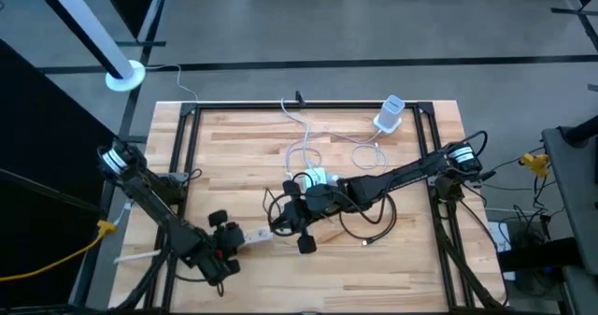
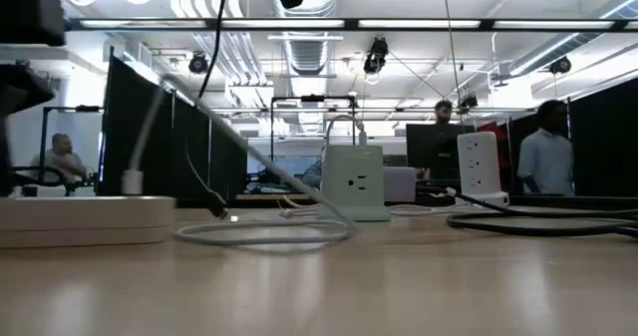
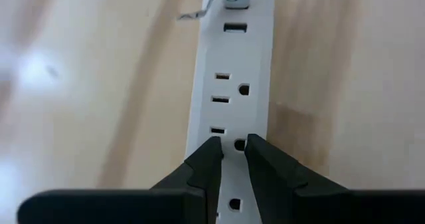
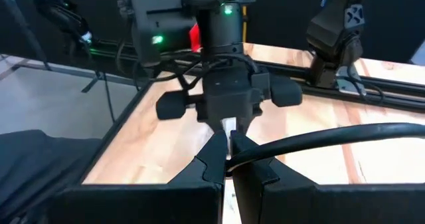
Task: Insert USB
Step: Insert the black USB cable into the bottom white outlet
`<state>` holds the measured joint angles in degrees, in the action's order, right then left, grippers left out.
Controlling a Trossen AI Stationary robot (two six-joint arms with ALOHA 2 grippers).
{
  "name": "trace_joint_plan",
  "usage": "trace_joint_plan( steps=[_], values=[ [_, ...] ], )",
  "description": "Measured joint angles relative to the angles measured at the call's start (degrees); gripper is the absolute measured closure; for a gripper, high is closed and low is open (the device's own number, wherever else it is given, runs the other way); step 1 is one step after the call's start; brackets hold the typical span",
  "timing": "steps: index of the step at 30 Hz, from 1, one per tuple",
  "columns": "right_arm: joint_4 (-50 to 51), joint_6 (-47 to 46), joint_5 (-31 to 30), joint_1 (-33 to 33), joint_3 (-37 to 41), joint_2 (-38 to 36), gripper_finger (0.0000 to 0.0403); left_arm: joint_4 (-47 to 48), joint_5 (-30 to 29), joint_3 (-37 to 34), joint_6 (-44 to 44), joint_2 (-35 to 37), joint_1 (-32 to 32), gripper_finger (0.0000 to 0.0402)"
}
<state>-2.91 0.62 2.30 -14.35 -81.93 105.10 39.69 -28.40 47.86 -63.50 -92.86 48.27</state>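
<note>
High view showed my left gripper (image 1: 227,241) at the near left, over the end of the white power strip (image 1: 254,235); my right gripper (image 1: 277,223) sat at its other end; low view showed the strip lying flat; left wrist view showed my fingers (image 3: 207,159) above the strip, its USB slot (image 3: 234,27) further along; right wrist view showed my right fingers (image 4: 219,151) pinched shut on a black cable (image 4: 332,139); the plug was hidden, so it could miss the slot.

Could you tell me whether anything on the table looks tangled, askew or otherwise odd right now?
Yes: black cables lie in loose, overlapping loops beside the right gripper, and white cords snake across the table's middle. The power strip under the left gripper lies flat and looks undamaged.
</note>
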Motion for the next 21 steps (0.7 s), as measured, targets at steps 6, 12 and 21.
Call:
trace_joint_plan(
  steps=[6,12,21],
  values=[
    [2.40,1.49,-3.79,0.65,0.03,0.02,0.0403,-1.25,-10.45,-0.19,0.93,-2.36,-0.38,0.0338],
    [2.73,5.66,0.58,2.23,0.03,0.02,0.0403,-5.71,-15.70,-1.00,0.96,-3.95,-0.74,0.0338],
    [6.29,4.84,4.35,5.25,-3.00,6.42,0.0403,-18.36,-19.35,-5.84,0.30,-5.14,-0.96,0.0338]
  ],
)
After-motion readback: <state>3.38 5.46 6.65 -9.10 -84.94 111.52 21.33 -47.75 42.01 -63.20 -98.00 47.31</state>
